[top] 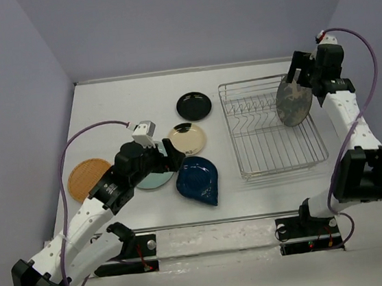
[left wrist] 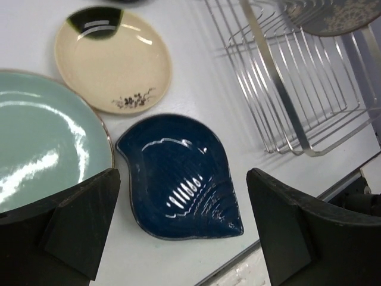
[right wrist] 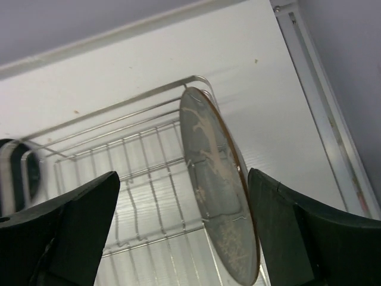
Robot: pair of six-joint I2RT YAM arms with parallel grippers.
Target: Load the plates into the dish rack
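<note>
Top external view, L to R: left gripper (top: 167,155), jaws wide, is poised over dark blue plate (top: 198,181); teal plate (top: 155,180) beside could be clipped. At far-right end of dish rack (top: 277,169), grey speckled plate (top: 292,102) is stood on edge betw. wide jaws of right gripper (top: 299,77); could be toppled if brushed.

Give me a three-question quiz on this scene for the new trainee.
1. True or false: the grey speckled plate stands on edge in the dish rack.
2. How many plates lie flat on the table, outside the rack?
3. In the left wrist view, which plate shows between the fingers of the open left gripper? A) orange woven-look plate B) dark blue teardrop plate C) small black plate
Key: 1 true; 2 five; 3 B.
</note>
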